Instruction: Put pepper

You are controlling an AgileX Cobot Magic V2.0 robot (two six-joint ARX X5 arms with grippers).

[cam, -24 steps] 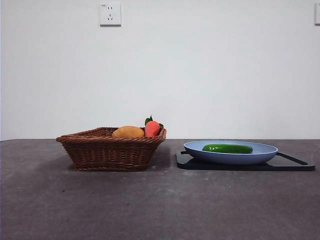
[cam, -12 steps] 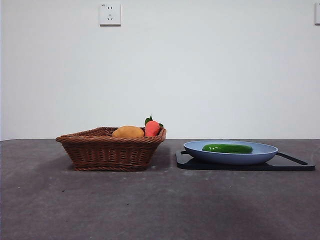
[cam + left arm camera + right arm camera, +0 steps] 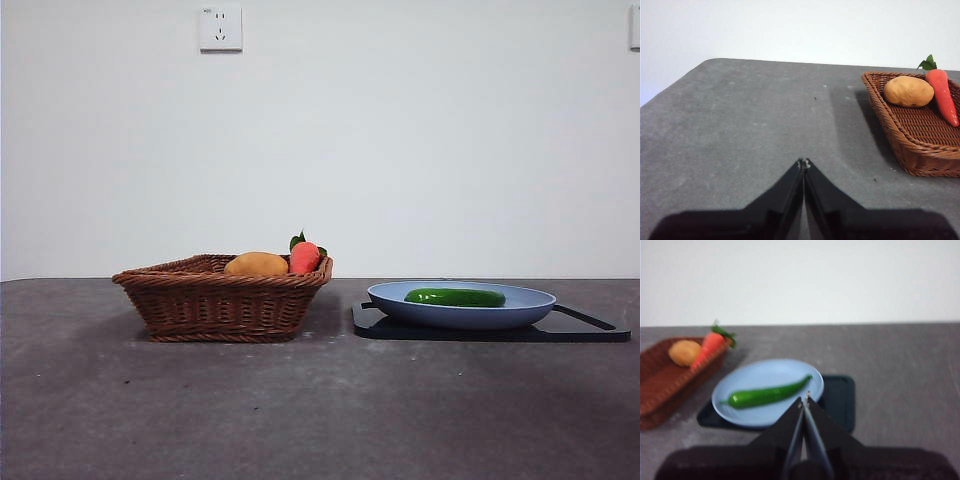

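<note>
The pepper (image 3: pixel 455 297), long, glossy and dark green, lies on the blue plate (image 3: pixel 535 303) at the right of the front view. It also shows in the right wrist view (image 3: pixel 765 394), lying across the plate (image 3: pixel 755 377). My right gripper (image 3: pixel 804 398) is shut and empty, still well short of the plate and apart from the pepper. My left gripper (image 3: pixel 803 163) is shut and empty over bare table, well away from the basket (image 3: pixel 925 145). Neither arm shows in the front view.
The blue plate rests on a black tray (image 3: pixel 590 328). A brown wicker basket (image 3: pixel 215 300) to its left holds a yellow-orange fruit (image 3: pixel 256 264) and a red-orange fruit with green leaves (image 3: pixel 304 256). A white wall stands behind the grey table (image 3: pixel 320 420).
</note>
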